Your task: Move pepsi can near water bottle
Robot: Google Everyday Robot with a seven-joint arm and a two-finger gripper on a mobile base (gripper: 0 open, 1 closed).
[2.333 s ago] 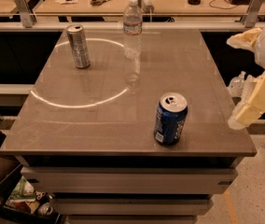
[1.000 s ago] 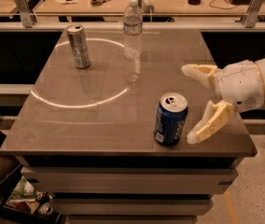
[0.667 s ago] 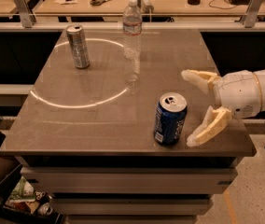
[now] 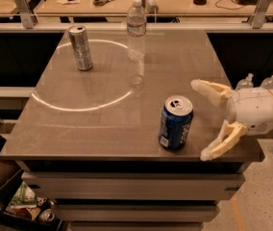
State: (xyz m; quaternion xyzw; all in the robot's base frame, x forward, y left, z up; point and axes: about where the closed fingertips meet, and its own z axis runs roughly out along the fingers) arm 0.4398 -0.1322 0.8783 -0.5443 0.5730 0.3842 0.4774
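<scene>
The pepsi can, blue with a silver top, stands upright near the front right of the grey table. The water bottle, clear with a white cap and red-banded label, stands upright near the table's middle, behind and left of the can. My gripper comes in from the right at can height, open, its two cream fingers spread wide just right of the can, not touching it.
A taller slim silver-grey can stands at the back left of the table. A white ring of light lies across the table's middle. Two small white bottles sit off the table behind my arm. A cluttered bench runs behind.
My gripper has moved in from the right edge toward the pepsi can and dropped to its height, still open. The cans and bottle have not moved.
</scene>
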